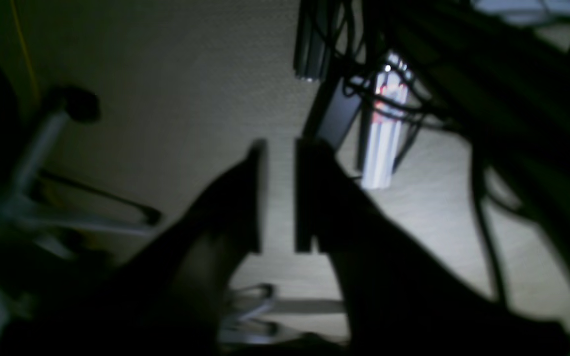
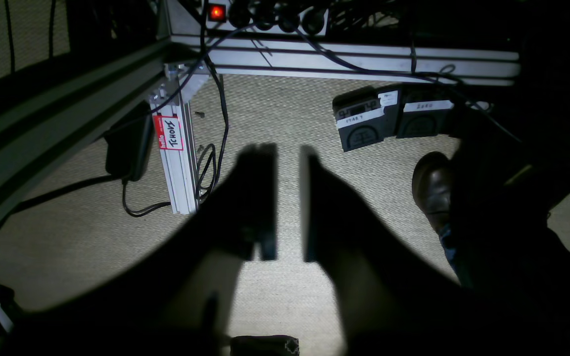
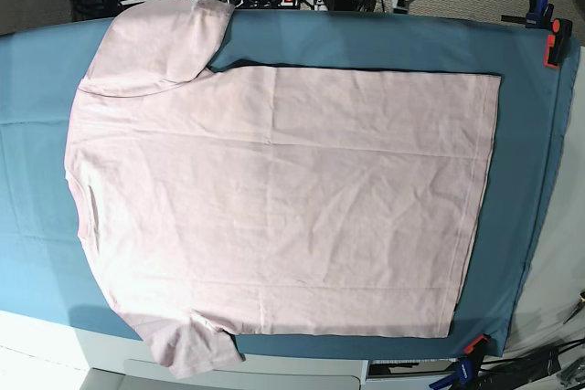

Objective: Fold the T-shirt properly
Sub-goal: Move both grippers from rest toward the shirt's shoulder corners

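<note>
The pale pink T-shirt (image 3: 283, 198) lies spread flat, plain side up, on the teal table cloth (image 3: 366, 43). Its collar end is to the left and its hem to the right, with one sleeve at the top left and one at the bottom left. Both grippers show at the top edge of the base view. Both wrist views look down at the floor, away from the shirt. My left gripper (image 1: 281, 146) has its dark fingers a narrow gap apart with nothing between them. My right gripper (image 2: 289, 148) also stands slightly apart and empty.
Orange clamps (image 3: 554, 43) (image 3: 471, 349) pin the cloth at the right corners. Below, a labelled aluminium frame leg (image 2: 176, 158), cables, foot pedals (image 2: 364, 123) and a person's shoe (image 2: 431, 188) show on the carpet. A chair base (image 1: 42, 148) is in the left wrist view.
</note>
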Controlling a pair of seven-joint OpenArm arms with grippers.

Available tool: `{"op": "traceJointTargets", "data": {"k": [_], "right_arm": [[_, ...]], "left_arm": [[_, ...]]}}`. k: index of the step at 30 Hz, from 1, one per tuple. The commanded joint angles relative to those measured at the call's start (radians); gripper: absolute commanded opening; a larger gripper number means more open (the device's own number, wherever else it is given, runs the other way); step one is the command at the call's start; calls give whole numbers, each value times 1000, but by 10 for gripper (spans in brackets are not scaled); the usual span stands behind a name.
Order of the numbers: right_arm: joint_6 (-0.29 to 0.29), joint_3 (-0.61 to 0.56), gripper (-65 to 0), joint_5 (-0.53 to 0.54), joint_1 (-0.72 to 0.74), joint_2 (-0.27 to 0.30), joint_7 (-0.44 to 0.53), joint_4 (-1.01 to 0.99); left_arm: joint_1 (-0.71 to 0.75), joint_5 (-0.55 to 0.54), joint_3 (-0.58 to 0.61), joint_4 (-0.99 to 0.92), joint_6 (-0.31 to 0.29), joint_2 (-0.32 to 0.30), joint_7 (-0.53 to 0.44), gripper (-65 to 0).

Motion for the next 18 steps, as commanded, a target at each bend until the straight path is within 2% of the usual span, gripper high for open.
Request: {"op": "traceJointTargets", "data": {"k": [1, 4, 6, 10, 15, 18], "right_arm": [[2, 1, -618, 2, 0, 3, 11, 6], [2, 1, -629, 2, 0, 3, 24, 6], [2, 1, -629, 2, 0, 3, 31, 6], [2, 1, -629, 2, 0, 3, 34, 6], [2, 1, -629, 2, 0, 3, 37, 6], [2, 1, -629, 2, 0, 3, 40, 6]], "left_arm": [[0, 0, -27, 4, 2, -2, 0, -586], [0, 0, -104, 4, -2, -3, 0, -586], [0, 1, -129, 4, -29, -3, 1, -586], [0, 1, -132, 4, -74, -2, 4, -586], [0, 4, -132, 4, -76, -2, 4, -586], [0, 50, -132, 4, -76, -3, 3, -586]]}}
